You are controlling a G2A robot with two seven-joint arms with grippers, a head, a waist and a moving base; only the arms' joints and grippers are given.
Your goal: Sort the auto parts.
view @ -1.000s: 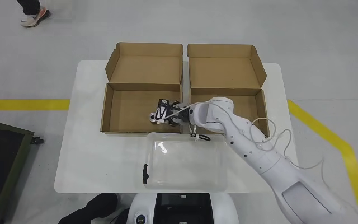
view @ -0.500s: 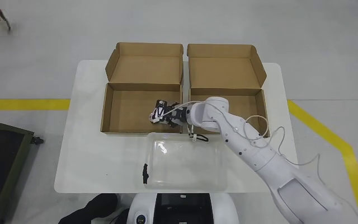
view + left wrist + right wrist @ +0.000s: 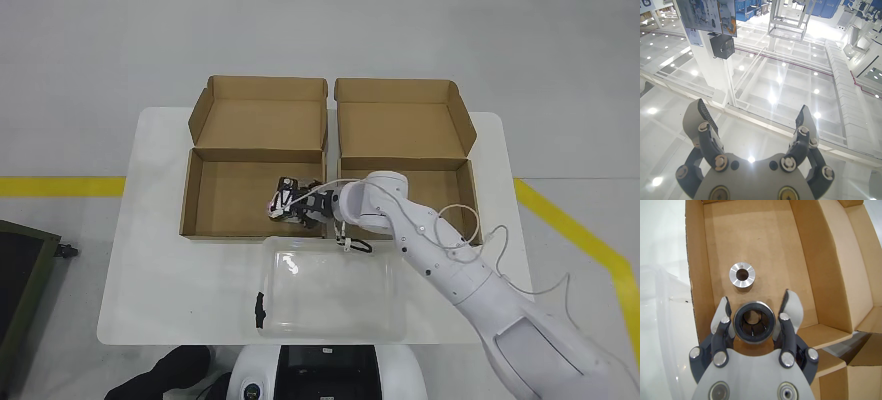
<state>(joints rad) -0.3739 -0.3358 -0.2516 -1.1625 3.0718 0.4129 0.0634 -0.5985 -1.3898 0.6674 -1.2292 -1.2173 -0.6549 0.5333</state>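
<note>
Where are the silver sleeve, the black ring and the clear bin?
silver sleeve [image 3: 751, 274]: right wrist view, bevelled top face.
black ring [image 3: 754, 306]: right wrist view, its dark rim.
clear bin [image 3: 335, 290]: top view, bare bottom.

sleeve [image 3: 742, 275] in left box [image 3: 772, 247], ring [image 3: 754, 323] beside it

**Left cardboard box** [image 3: 225, 200]: my right gripper [image 3: 285, 197] is inside it, low between the long walls.
- **Ahead:** black-rimmed ring [image 3: 754, 306] at the gripper, apparently just being let go, though I can't be sure. Just beyond it, a metal sleeve [image 3: 742, 276] stands upright and blocks the straight line.
- **Past the sleeve:** flat cardboard floor runs to the end wall, with room to pass on either side.
- **Near side:** box wall, with the clear plastic bin [image 3: 330, 242] just behind it.
- **Behind:** wall shared with the right cardboard box [image 3: 445, 185].
</note>
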